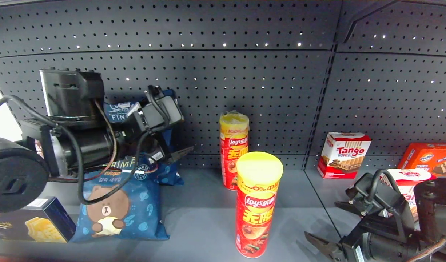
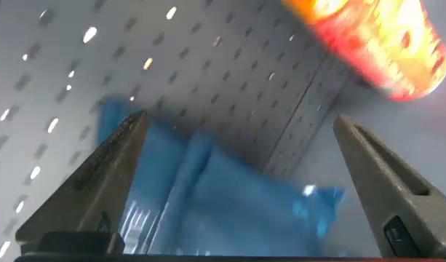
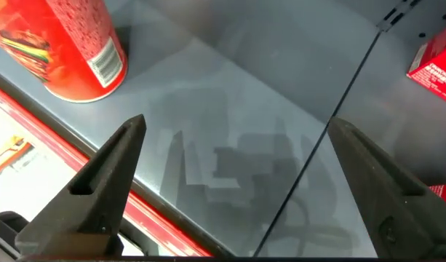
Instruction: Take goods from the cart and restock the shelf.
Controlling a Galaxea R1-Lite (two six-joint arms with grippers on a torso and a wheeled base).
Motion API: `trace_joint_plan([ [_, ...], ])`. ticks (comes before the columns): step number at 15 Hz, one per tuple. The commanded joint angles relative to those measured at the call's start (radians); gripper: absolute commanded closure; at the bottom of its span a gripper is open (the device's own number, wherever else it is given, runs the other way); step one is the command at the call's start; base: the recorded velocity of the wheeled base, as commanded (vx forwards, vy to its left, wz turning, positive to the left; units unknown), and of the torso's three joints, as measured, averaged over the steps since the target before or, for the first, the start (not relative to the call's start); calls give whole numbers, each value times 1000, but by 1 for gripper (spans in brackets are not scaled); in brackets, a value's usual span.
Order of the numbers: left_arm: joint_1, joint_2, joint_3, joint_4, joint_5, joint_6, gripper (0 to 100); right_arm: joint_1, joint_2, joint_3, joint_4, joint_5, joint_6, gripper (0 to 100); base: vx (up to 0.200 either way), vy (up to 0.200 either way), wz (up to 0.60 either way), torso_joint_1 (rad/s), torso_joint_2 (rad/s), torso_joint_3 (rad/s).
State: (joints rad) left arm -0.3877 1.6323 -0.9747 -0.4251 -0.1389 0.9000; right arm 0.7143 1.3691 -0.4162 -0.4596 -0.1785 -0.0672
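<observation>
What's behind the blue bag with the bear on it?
Another blue bag stands against the pegboard wall. The bear bag and the left gripper cover much of it.

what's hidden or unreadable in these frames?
- Rear blue bag: head view, mostly behind the left arm.
- Dark box: head view, cut by the left edge.
- Orange box: head view, cut by the right edge.
- Blue pack: left wrist view, blurred; which bag is unclear.
- Red box: right wrist view, cut by the edge.
</observation>
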Motion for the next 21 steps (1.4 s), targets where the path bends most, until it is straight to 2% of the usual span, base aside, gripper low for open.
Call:
trace_joint_plan([
  [1, -40, 73, -15, -18, 5, 0, 0, 1, 7, -3, -1, 1, 0, 0, 0, 0, 0, 0, 0, 0],
  [3, -62, 109, -29, -21, 7, 8, 0, 1, 8, -3, -1, 2, 1, 0, 0, 0, 0, 0, 0, 0],
  [5, -59, 129, -47, -21, 7, 65, 0, -2, 7, 4, -2, 2, 3, 0, 0, 0, 0, 0, 0, 0],
  [6, -59, 136, -55, -20, 7, 76, 0, -4, 5, 8, -10, 2, 3, 0, 0, 0, 0, 0, 0, 0],
  [11, -60, 169, -56, -23, 13, 76, 0, -6, 5, 11, -16, 4, 3, 0, 0, 0, 0, 0, 0, 0],
  [14, -60, 210, -58, -58, 15, 76, 0, -7, 2, 14, -16, 4, 4, 0, 0, 0, 0, 0, 0, 0],
  [21, -59, 291, -119, -69, 28, 68, 0, -7, -1, 33, -27, 7, 6, 0, 0, 0, 0, 0, 0, 0],
])
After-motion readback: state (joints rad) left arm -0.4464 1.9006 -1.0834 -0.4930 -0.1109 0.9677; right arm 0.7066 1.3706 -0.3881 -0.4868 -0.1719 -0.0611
